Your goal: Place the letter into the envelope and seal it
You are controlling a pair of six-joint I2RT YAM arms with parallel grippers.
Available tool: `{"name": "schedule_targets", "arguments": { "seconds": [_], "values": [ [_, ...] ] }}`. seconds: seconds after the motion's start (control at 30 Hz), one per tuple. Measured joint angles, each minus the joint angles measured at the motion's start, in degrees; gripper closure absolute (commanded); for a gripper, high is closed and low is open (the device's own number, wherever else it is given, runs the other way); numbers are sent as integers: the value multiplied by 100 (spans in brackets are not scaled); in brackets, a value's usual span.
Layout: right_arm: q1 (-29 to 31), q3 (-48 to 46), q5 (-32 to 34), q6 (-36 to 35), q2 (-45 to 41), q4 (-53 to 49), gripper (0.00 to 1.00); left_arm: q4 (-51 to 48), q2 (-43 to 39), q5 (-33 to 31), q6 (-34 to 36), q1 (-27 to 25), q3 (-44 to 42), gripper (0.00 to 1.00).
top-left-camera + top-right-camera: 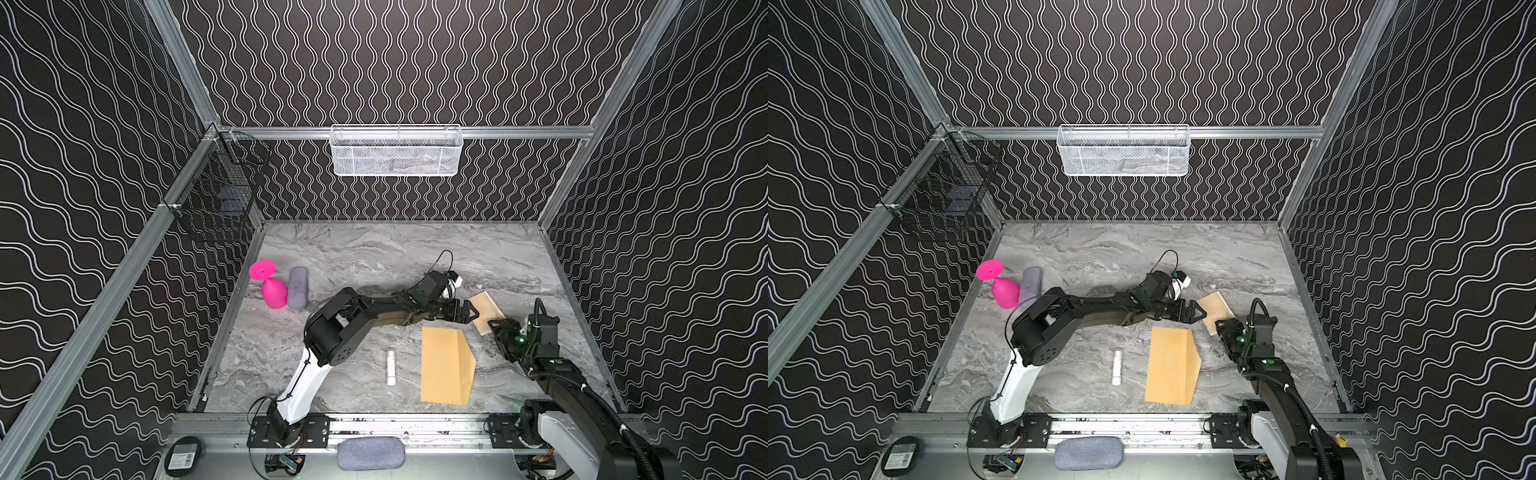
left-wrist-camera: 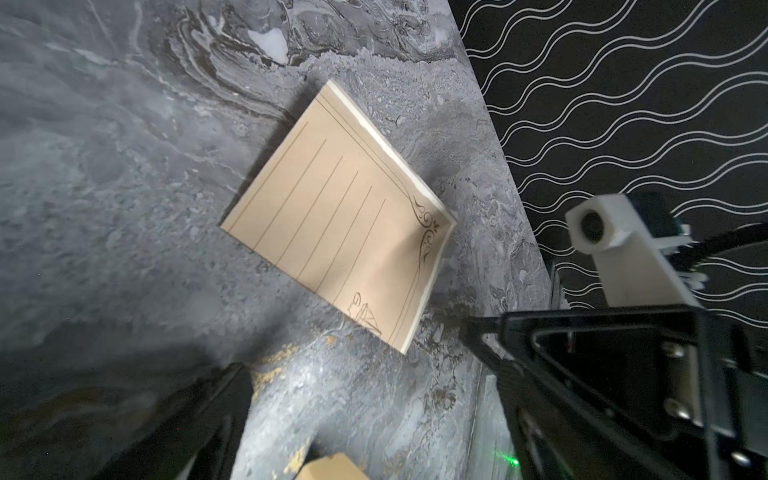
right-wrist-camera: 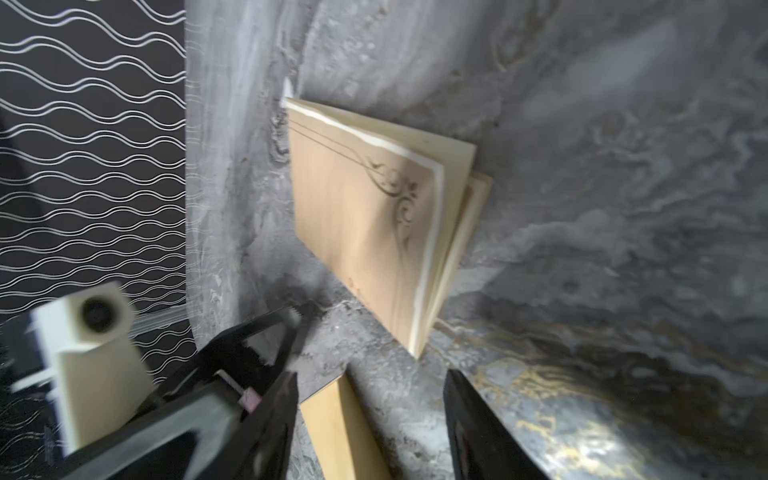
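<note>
The envelope [image 1: 444, 365] lies flat on the table [image 1: 353, 257] with its pointed flap spread open. The letter [image 1: 486, 309] is not in it but on the table just beyond the envelope's far right corner. Far behind the envelope, a white mesh basket [image 1: 397, 153] hangs on the back wall; what it holds is too dim to make out. A black wire basket [image 1: 216, 199] hangs well to the envelope's left.

The letter is folded, pale tan with ruled lines and a dark curly corner ornament. Its layers fan slightly apart in the right wrist view.

The left gripper [image 1: 471, 314] reaches across above the envelope to the letter's edge, jaws wide apart and clamped on nothing. The right gripper [image 1: 498, 325], to the envelope's right, is at the letter's near corner. Its jaws are apart and empty.
</note>
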Motion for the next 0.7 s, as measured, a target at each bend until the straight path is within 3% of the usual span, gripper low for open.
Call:
{"name": "schedule_targets", "arguments": {
  "seconds": [0.7],
  "values": [
    [-254,9,234,-708,184,-146,38,901,1130,197,-177,7,1069,7]
  ]
}}
